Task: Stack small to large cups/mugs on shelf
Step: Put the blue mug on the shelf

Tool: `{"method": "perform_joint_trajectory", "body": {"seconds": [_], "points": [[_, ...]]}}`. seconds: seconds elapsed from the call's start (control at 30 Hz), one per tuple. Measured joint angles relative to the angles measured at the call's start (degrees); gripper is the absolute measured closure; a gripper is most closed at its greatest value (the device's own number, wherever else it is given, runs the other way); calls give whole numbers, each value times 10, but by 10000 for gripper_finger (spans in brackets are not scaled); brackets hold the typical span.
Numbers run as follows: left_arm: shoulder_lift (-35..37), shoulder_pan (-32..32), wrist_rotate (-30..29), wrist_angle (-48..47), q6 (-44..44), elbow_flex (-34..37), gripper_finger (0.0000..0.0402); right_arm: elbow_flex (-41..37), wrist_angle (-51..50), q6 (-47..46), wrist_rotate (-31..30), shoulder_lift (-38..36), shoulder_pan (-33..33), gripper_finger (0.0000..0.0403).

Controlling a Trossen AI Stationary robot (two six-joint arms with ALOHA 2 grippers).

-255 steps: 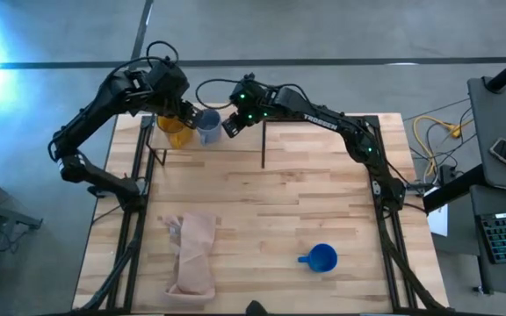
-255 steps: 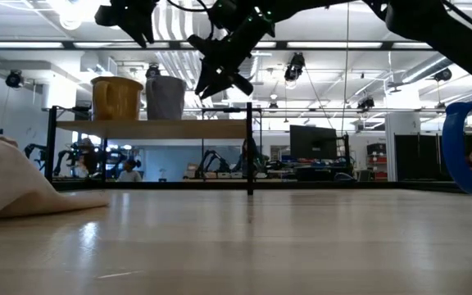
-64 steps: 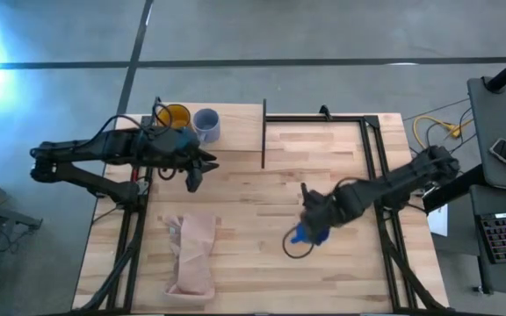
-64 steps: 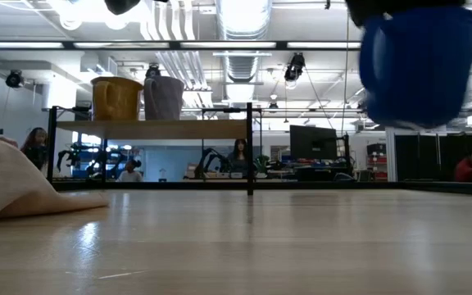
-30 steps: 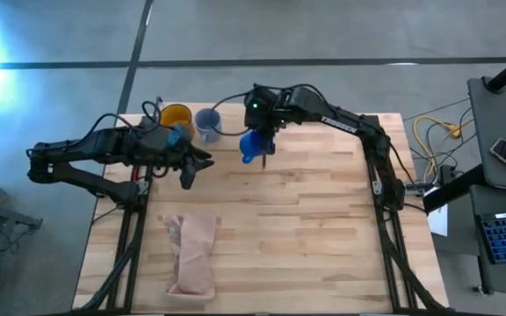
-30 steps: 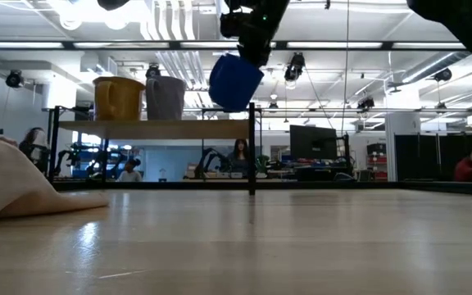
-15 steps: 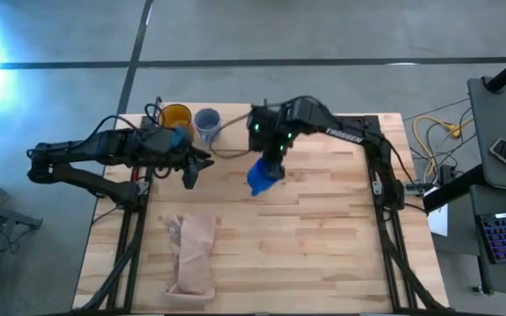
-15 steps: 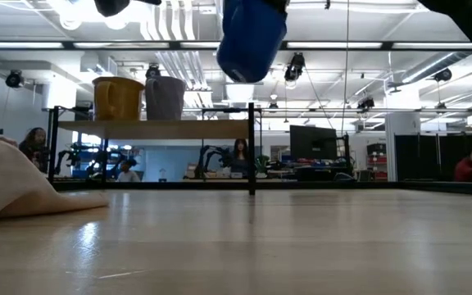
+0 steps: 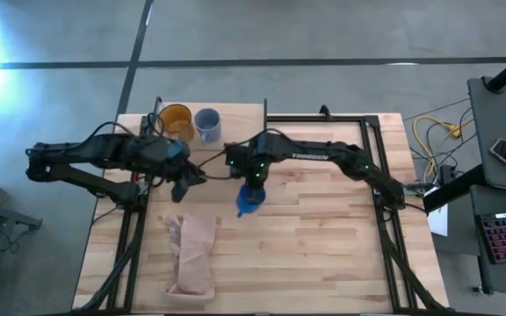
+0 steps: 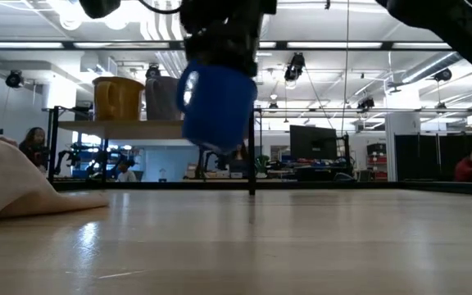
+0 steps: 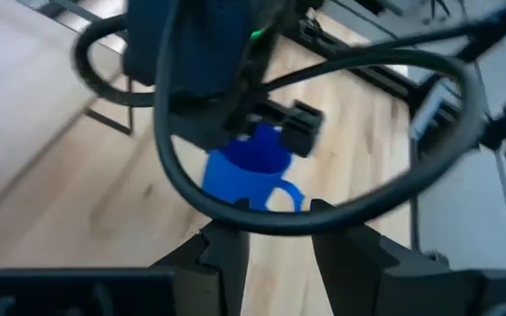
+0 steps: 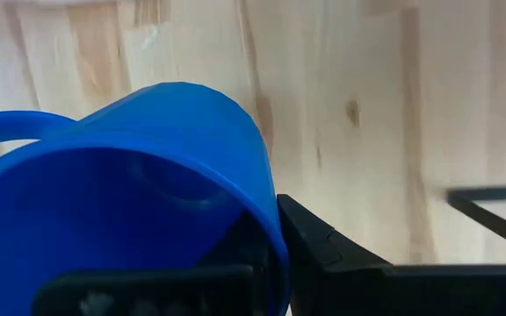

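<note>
A crumpled tan cloth (image 9: 191, 254) lies on the near left part of the plank-striped wooden tabletop (image 9: 323, 237). Beyond the tabletop, people (image 10: 34, 139) sit in a bright workshop, and a dark monitor (image 10: 311, 141) stands far off.

You've got one readable word here. The right arm (image 9: 323, 155) carries a pale marking along its link in the high view, reading TROSSEN. No labels, numbers or signs elsewhere.

Grey concrete floor (image 9: 323, 35) — bright ceiling lights (image 10: 244, 16)
</note>
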State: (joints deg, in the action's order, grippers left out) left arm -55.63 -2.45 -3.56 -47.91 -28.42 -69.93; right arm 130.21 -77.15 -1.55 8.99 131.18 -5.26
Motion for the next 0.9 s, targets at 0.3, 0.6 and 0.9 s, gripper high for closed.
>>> {"method": "perform_joint_trajectory", "body": {"seconds": [0.3,0.6,0.9], "points": [[33,-61,3,-15,-15,19,295,-1,27,-80,0,45,19,376],[63,-102,47,-95,-58,38,295,-3,31,-143,-28,62,38,376],[54,-108,117,-200,-73,38,295,-12,15,-203,-29,56,33,376]]}}
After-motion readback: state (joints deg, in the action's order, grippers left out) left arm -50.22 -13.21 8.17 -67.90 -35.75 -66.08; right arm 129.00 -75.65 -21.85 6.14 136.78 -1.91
